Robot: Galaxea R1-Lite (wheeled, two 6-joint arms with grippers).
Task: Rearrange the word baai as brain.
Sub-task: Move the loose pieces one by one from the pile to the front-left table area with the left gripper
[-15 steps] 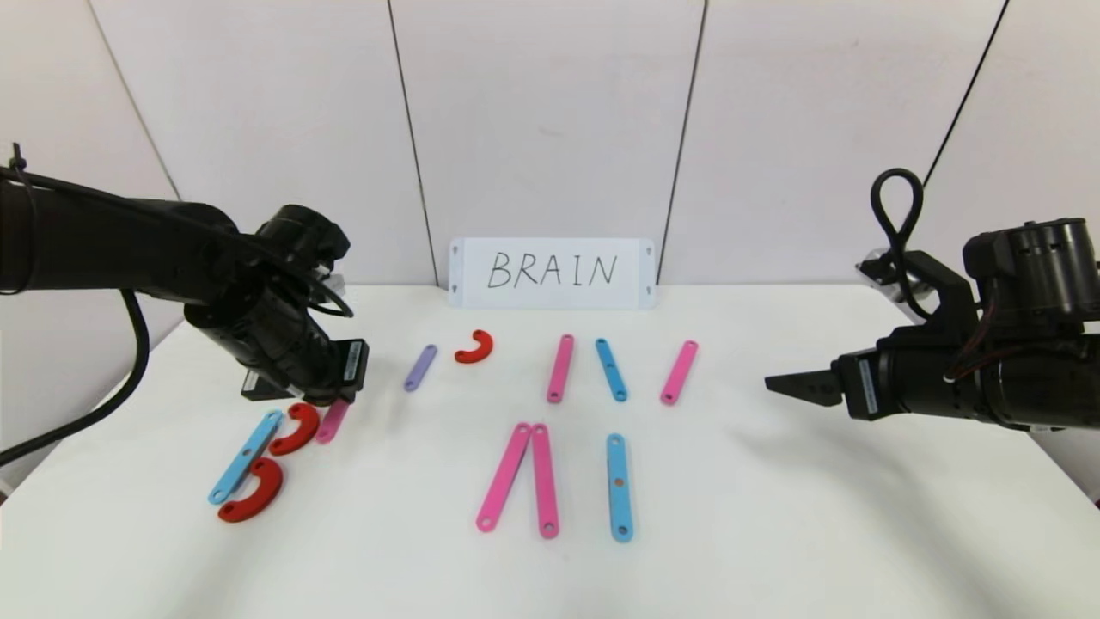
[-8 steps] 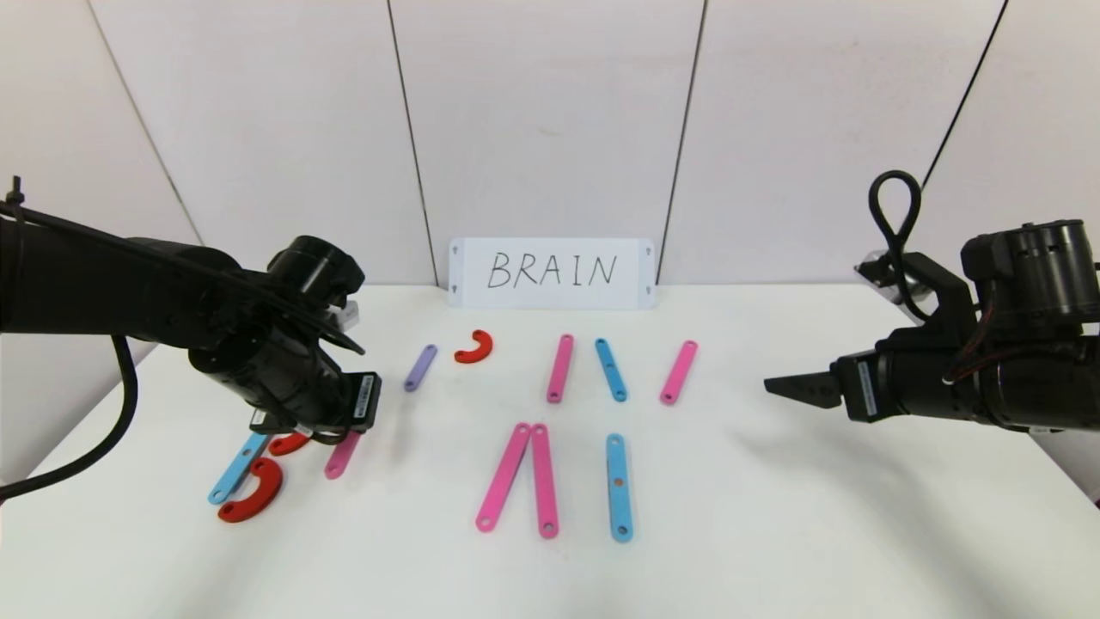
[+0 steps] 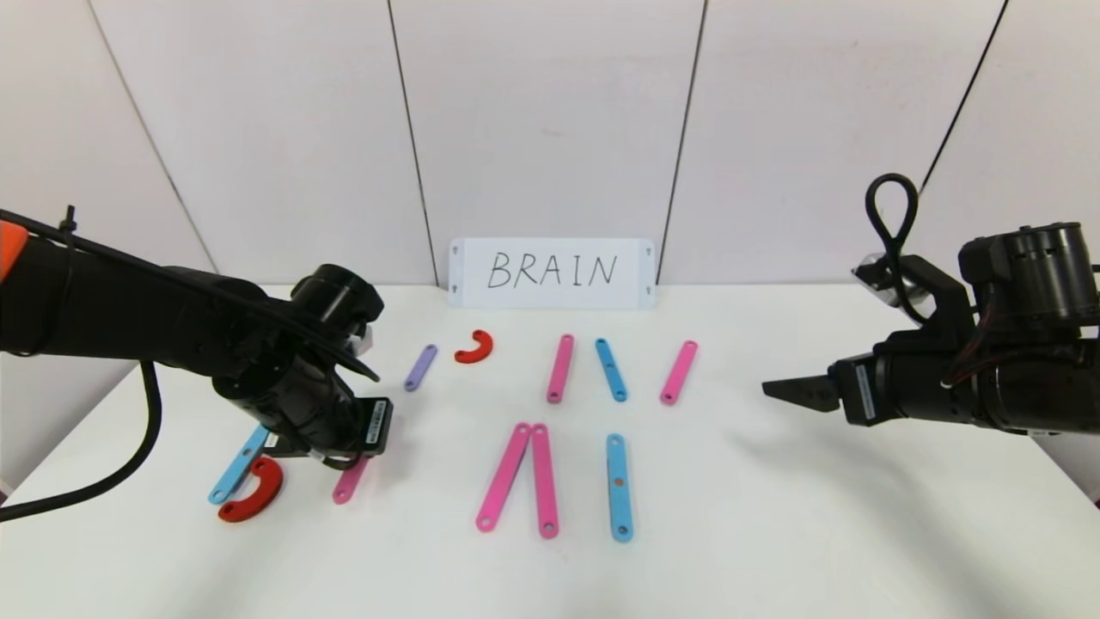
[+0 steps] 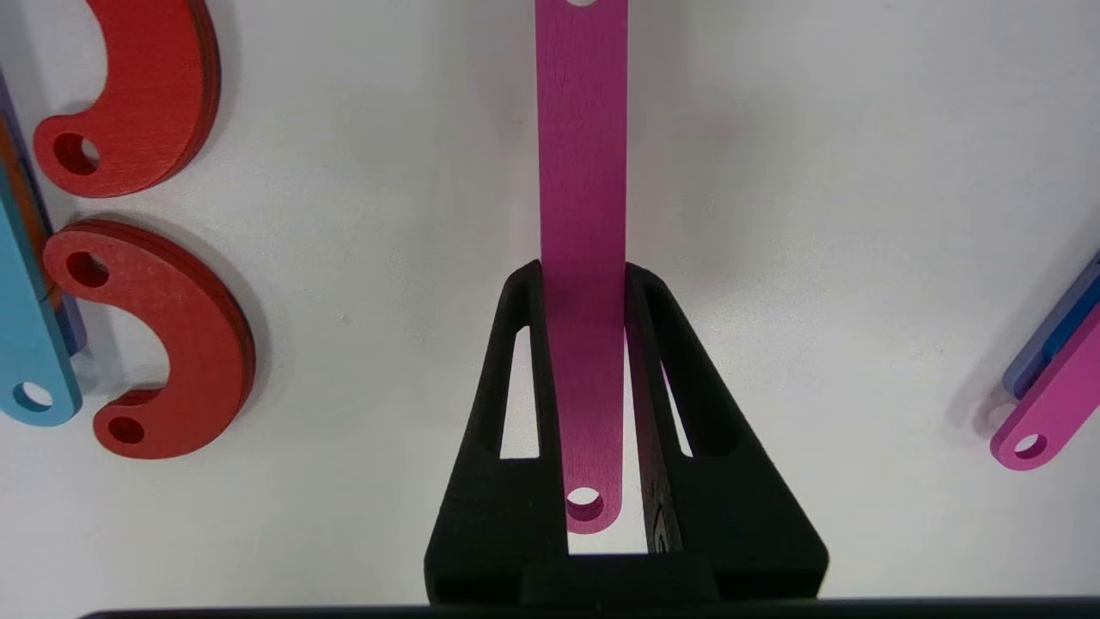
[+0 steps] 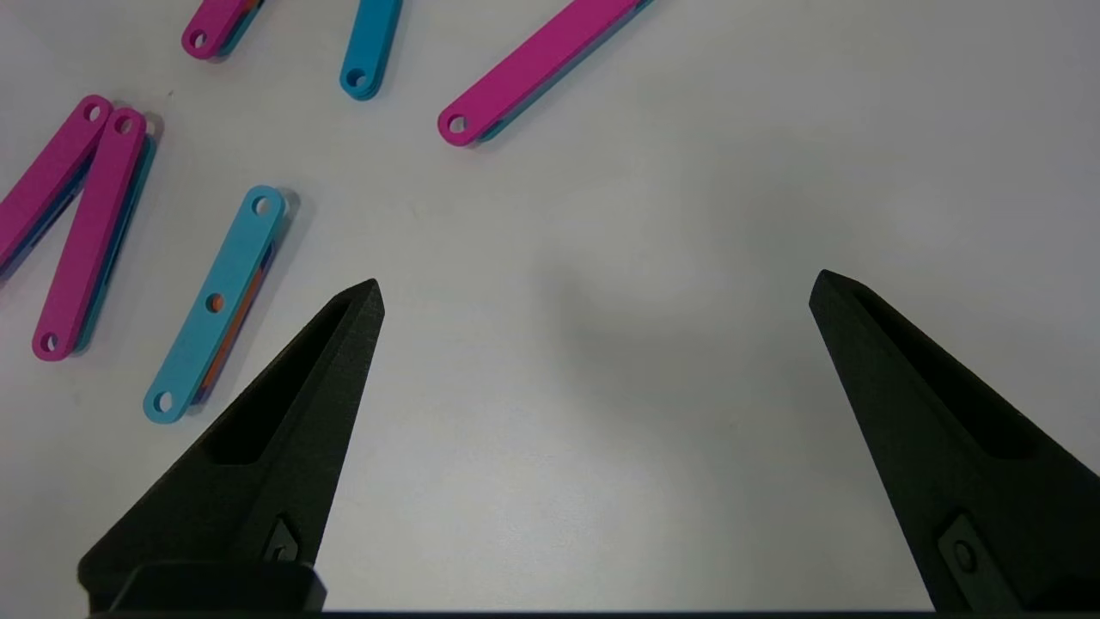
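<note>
A white card (image 3: 551, 273) stands at the back of the desk (image 3: 773, 516), upper centre of the head view, with BRAIN handwritten on it in black.

The left gripper (image 4: 583, 271) sits low at the left of the head view, its jaws clenched on a short pink bar (image 4: 582, 258). In the left wrist view the bar runs up between the two black fingers (image 4: 516, 413) and is cut off at the top edge of that frame; its hole shows near the gripper base. In the head view only the bar's lower end (image 3: 350, 481) pokes out below the gripper. The arm hides the upper red curve there; the wrist view shows both red curves (image 4: 155, 335) at its left edge, beside a blue bar (image 4: 30, 344) that is partly cut off. The lower curve (image 3: 253, 490) and blue bar (image 3: 236, 468) lie at the lower left of the head view.

The other pieces of the word lie flat across the middle of the desk: a purple bar (image 3: 420, 368) and a small red curve (image 3: 475, 347) below the card, then pink (image 3: 560, 368), blue (image 3: 611, 370) and pink (image 3: 679, 372) bars in a row. Nearer, two long pink bars (image 3: 524, 479) meet at their top ends, with a long blue bar (image 3: 620, 487) just to their right.

The right gripper (image 5: 593, 292) hangs at the right of the head view, well apart from the pieces, its jaws released and spread wide.
</note>
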